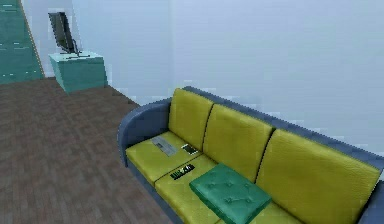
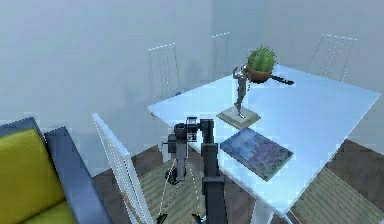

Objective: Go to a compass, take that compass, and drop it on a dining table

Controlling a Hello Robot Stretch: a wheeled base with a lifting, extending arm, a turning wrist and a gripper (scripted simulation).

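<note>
Four chairs (image 2: pixel 165 68) around dining table (image 2: pixel 320 112); wood floor (image 1: pixel 60 150)

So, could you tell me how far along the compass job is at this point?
Done: the robot stands beside the white rectangular dining table. In hand: the dark square arm bar rises near its corner, and I cannot tell whether the end effector holds anything. Left: dropping the compass there, if it is being carried; otherwise fetching it first.
</note>
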